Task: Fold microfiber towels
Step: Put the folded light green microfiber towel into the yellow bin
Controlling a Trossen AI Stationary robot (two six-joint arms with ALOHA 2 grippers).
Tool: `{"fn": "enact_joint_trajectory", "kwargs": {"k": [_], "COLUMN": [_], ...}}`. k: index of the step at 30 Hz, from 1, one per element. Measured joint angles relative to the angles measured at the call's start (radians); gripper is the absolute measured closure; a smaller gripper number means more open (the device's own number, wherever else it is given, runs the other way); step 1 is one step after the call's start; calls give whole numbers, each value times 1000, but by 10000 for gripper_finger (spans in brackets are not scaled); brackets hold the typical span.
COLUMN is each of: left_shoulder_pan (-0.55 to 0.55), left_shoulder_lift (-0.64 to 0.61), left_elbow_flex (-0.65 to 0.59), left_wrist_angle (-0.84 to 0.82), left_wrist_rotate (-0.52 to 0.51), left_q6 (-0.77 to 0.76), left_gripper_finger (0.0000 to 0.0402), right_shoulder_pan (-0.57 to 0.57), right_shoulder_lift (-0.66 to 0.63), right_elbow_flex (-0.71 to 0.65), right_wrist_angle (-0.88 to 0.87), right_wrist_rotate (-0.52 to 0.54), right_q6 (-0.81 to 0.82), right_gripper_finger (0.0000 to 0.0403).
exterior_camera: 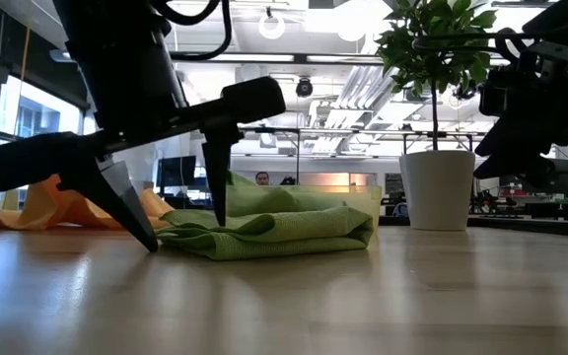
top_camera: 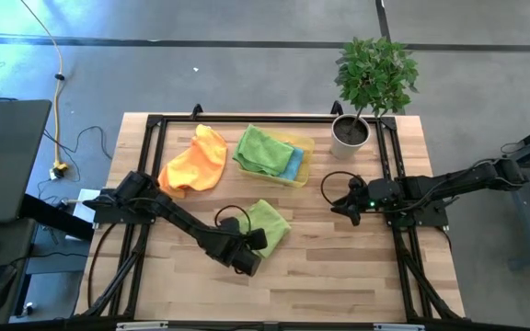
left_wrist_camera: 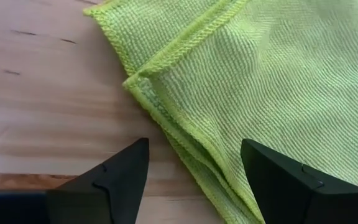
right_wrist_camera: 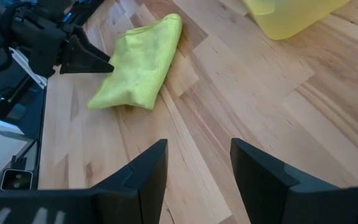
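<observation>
Left end effector (left_wrist_camera: 194, 180) wide open, astride folded green towel (left_wrist_camera: 278, 81)

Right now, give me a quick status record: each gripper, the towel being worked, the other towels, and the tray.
left gripper: open, fingertips straddling the edge of the folded light green towel, not gripping it
right gripper: open, hovering over bare table, away from the towels
orange towel: crumpled, unfolded, left of the tray
yellow tray: holds a green towel over a teal towel
</observation>
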Motion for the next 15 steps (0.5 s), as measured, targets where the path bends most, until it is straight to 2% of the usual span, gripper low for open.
{"fn": "enact_joint_trajectory", "kwargs": {"k": [12,15], "left_shoulder_pan": [77,98], "left_shoulder_lift": [22,40], "left_elbow_flex": [0,0], "left_wrist_angle": [45,47], "left_wrist_rotate": [-105,-92], "left_q6": [159,203], "left_gripper_finger": [159,172], "right_shoulder_pan": [0,0], "right_shoulder_lift": [0,0], "right_elbow_flex": [0,0], "right_wrist_angle": [0,-1], "right_wrist_rotate": [0,0], "right_q6": [0,0], "right_gripper_finger": [236,236]}}
